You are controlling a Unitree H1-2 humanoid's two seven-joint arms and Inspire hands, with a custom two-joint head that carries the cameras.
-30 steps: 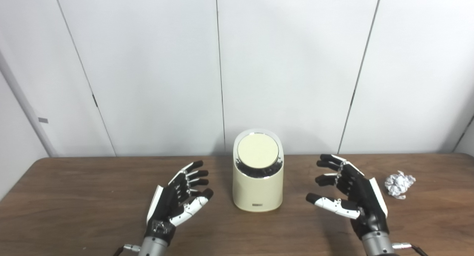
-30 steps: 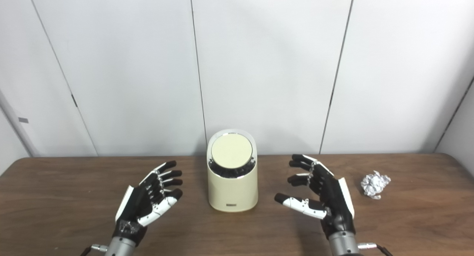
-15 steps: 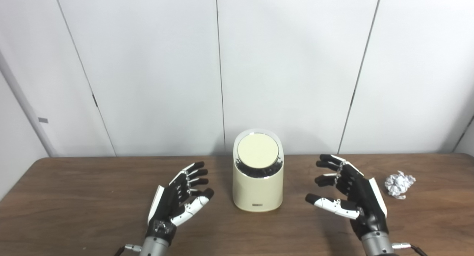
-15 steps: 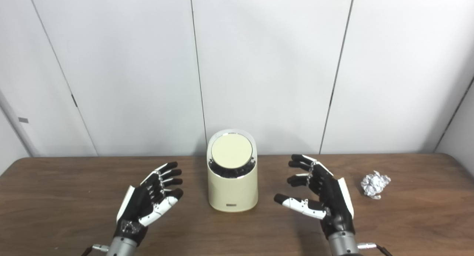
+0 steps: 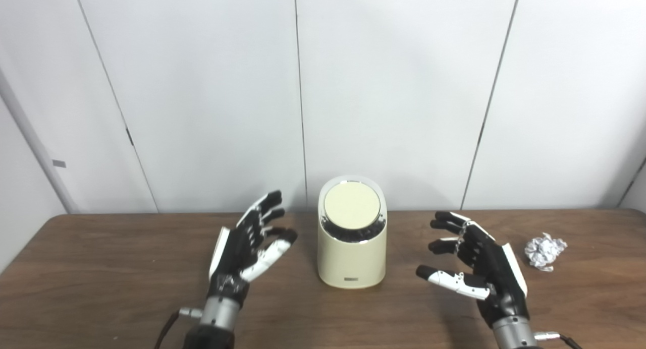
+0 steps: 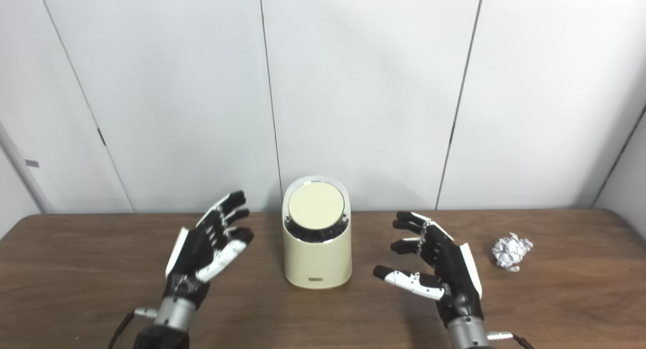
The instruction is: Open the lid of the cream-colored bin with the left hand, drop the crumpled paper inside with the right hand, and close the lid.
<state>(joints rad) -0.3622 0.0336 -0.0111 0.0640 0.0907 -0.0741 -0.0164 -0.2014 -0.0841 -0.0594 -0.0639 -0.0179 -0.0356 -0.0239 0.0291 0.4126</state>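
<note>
The cream-colored bin (image 5: 352,258) stands upright at the middle of the wooden table, its round slanted lid (image 5: 352,205) down and facing me. My left hand (image 5: 247,248) hovers open just left of the bin, fingers spread and pointing up and away, apart from the bin's wall. My right hand (image 5: 477,260) is open to the right of the bin, thumb pointing toward it, holding nothing. The crumpled paper (image 5: 544,251), a silvery-white ball, lies on the table to the right of the right hand.
The wooden table (image 5: 101,268) runs across the whole width. White wall panels (image 5: 393,86) rise directly behind its back edge, close behind the bin.
My left hand has risen and moved forward toward the bin, with more of its forearm now in view. The right hand, bin and paper have stayed where they were.
</note>
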